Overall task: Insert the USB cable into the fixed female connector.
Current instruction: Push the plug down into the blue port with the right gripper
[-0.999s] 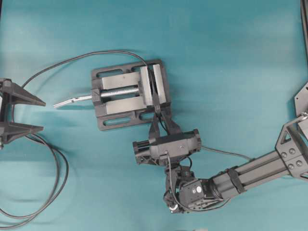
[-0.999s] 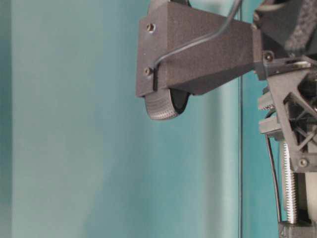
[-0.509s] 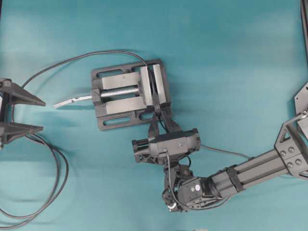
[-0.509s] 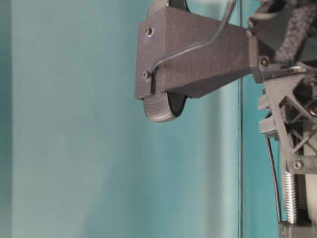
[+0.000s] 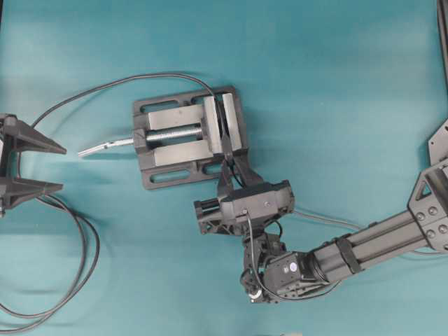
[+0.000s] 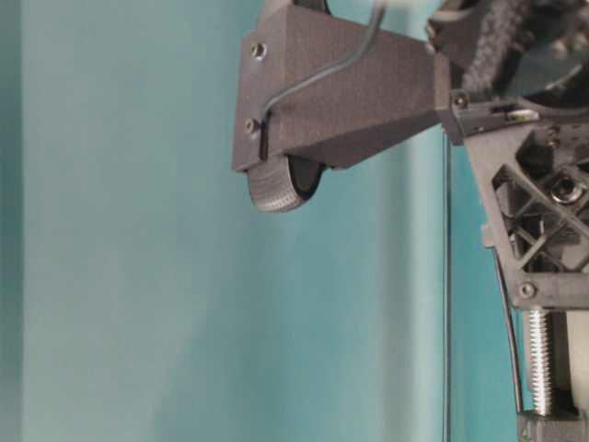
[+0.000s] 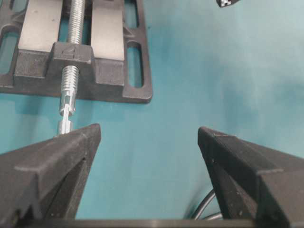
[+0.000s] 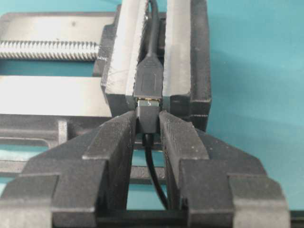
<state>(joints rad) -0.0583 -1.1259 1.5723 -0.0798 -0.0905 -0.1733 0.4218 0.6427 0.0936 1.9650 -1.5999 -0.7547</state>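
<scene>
Left tool hovers with fingers spread wide; right tool is pinched narrow, wrist bent sharply.

Raised "4" on the vise screw block (cast in)

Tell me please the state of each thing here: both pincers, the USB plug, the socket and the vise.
Left pincer: open, empty, apart from the vise.
Right pincer: shut on the USB cable's plug.
USB cable plug: at the connector's mouth, metal part still showing.
Fixed female connector: clamped between the vise jaws.
Vise: closed on the connector, flat on the table.
</scene>
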